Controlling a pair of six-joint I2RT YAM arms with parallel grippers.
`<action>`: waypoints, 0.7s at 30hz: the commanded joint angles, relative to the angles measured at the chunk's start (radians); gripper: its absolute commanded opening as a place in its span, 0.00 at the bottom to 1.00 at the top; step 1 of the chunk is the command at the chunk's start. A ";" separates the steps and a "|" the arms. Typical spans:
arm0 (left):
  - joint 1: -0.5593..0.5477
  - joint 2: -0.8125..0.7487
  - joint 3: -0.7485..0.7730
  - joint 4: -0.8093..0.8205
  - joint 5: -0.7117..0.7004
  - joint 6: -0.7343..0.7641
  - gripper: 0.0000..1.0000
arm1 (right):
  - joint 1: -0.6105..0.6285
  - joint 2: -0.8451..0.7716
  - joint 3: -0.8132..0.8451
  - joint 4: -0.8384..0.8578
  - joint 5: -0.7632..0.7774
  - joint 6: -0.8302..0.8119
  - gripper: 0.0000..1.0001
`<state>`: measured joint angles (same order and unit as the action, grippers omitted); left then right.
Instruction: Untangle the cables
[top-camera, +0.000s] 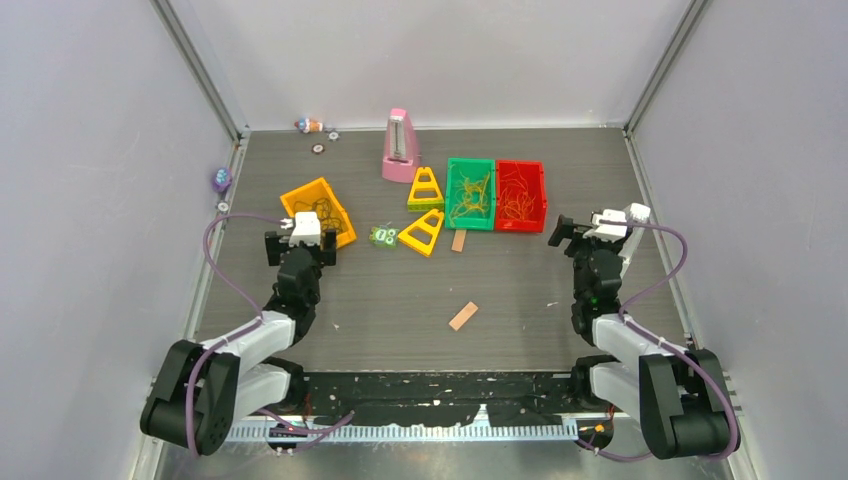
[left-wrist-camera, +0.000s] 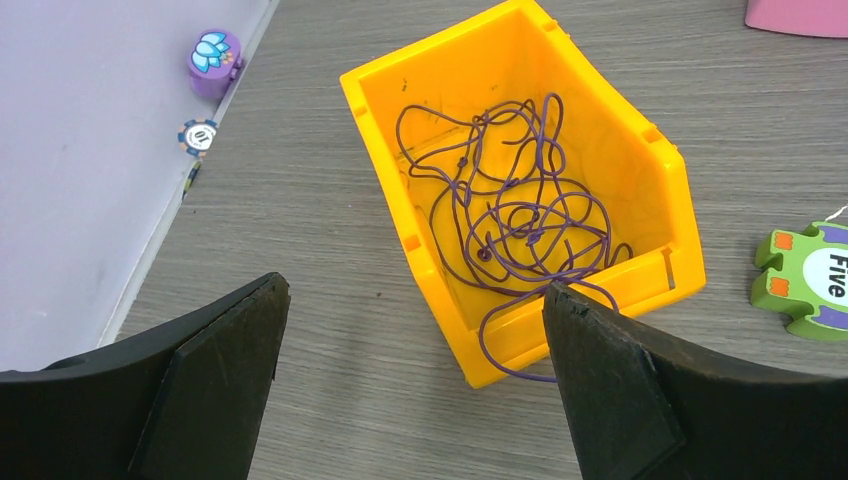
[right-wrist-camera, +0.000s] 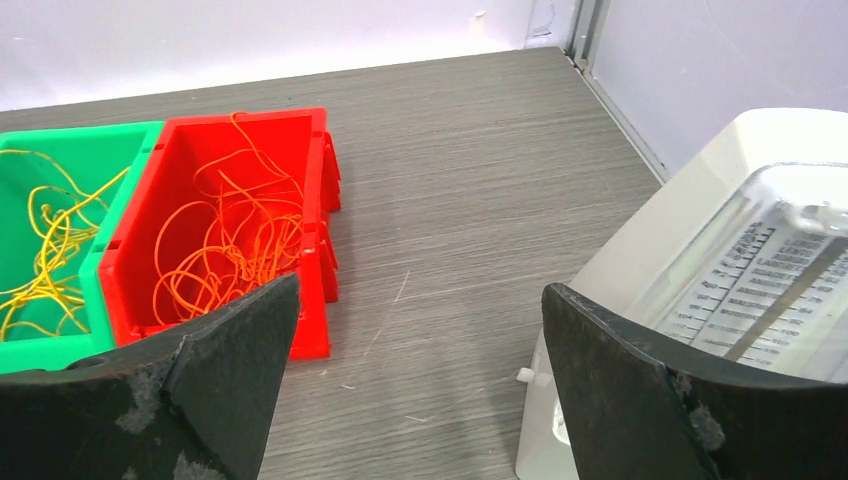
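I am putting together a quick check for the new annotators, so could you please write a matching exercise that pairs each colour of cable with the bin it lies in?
Things:
1. purple cables
2. yellow cables
3. orange cables

Places:
A. red bin
B. green bin
C. yellow bin

Pairs: 1-C, 2-B, 3-A
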<state>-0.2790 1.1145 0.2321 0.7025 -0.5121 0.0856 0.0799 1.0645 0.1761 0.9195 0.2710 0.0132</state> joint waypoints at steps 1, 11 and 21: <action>0.006 0.006 0.034 0.059 -0.024 0.004 0.99 | -0.009 0.004 0.018 0.077 0.042 -0.032 0.96; 0.010 0.059 0.071 0.065 -0.061 0.042 0.98 | -0.022 0.129 -0.016 0.153 -0.028 -0.031 0.97; 0.165 0.087 -0.008 0.224 0.224 -0.024 0.90 | -0.018 0.302 0.009 0.260 -0.032 -0.058 0.96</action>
<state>-0.1421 1.2278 0.2649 0.7906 -0.4461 0.0841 0.0612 1.3743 0.1673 1.0477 0.2268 -0.0296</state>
